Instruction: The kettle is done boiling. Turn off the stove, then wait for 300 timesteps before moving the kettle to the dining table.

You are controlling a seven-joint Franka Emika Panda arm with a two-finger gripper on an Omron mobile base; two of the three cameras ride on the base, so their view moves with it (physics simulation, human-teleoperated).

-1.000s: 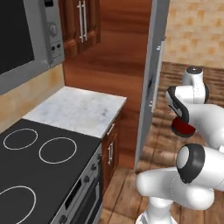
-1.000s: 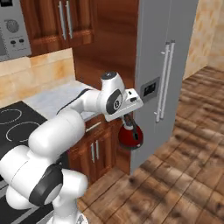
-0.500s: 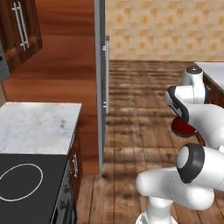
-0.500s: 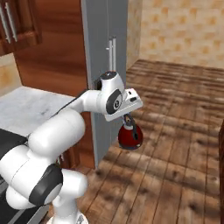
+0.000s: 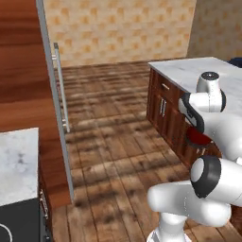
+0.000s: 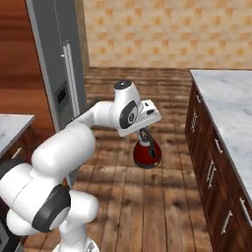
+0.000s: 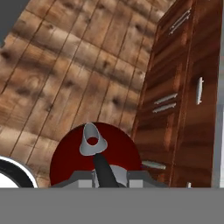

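Stove: a black corner of the cooktop [image 5: 12, 222] sits at the far lower left of the left base view, well away from the gripper, beside a marble counter [image 5: 16, 163].
Refrigerator: the tall grey refrigerator [image 6: 61, 69] with long bar handles stands off to the gripper's left in the right base view, next to a reddish wood panel [image 5: 23, 71].
Floor: brown wood planks [image 6: 162, 206] lie beneath the gripper and its load.
Gripper: the gripper [image 6: 143, 132] hangs under the white arm in mid-air, its jaws drawn narrow around the dark handle of the kettle.
Kettle: the red kettle [image 6: 147, 152] dangles directly below the gripper, clear of the floor; in the hand view its round red body [image 7: 94, 157] and pale grey spout [image 7: 92, 140] sit right under the camera, and in the left base view a red sliver [image 5: 198, 138] peeks out behind the arm.
Dining table: the marble-topped table [image 6: 231, 113] on its reddish-brown panelled base stands to the gripper's right, near but apart from the kettle; its cabinet fronts with silver handles [image 7: 166, 104] rise just beside the kettle in the hand view.
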